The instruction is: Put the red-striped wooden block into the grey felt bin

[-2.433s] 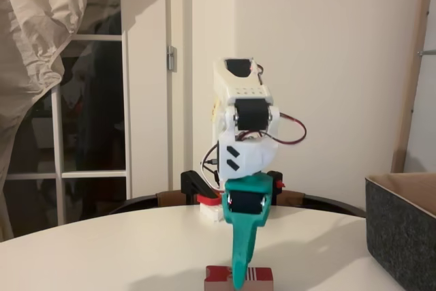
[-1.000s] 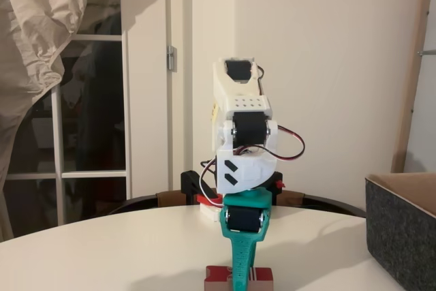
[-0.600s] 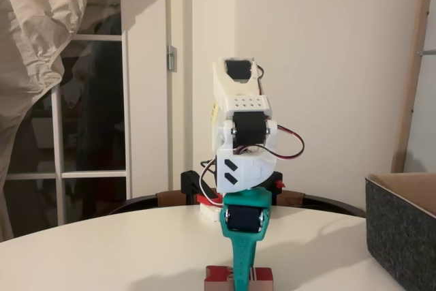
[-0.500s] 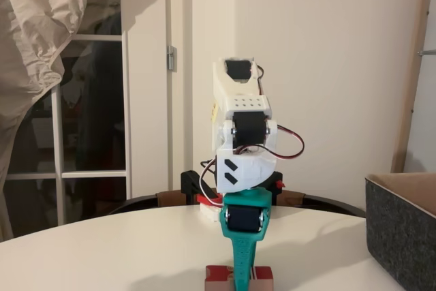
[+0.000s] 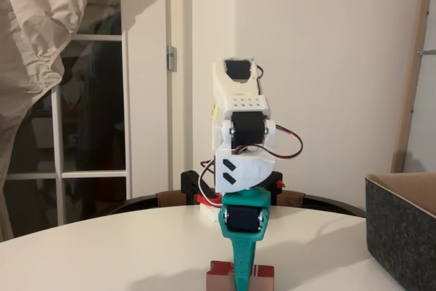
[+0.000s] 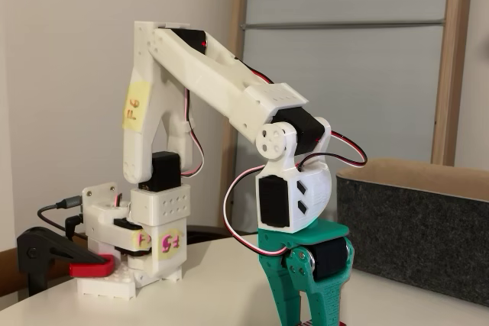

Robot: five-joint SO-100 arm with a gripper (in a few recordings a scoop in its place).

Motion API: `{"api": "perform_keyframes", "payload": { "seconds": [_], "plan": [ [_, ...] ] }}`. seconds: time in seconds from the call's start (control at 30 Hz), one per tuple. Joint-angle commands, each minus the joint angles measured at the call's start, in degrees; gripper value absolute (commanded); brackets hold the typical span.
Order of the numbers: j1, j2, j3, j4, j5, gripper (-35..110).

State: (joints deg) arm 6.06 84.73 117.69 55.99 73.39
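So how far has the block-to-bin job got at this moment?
Early stage. Done: the gripper is down at the red-striped wooden block on the table, with a green finger across its front. In hand: the grasp, which has just closed. Left: lifting the block, carrying it to the grey felt bin at the right, and releasing it.

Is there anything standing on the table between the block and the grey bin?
Nothing visible. The gripper is down on the block, and the white table looks bare across to the bin at the right edge of the front fixed view.

Rough grey felt bin (image 5: 402,226)
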Motion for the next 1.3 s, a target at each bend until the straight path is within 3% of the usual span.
{"api": "perform_keyframes", "payload": {
  "seconds": [0.0, 1.27],
  "plan": [
    [1.7, 1.1, 1.2, -0.4, 1.8, 9],
    [6.1, 27.4, 1.2, -0.2, 10.2, 5]
  ]
}}
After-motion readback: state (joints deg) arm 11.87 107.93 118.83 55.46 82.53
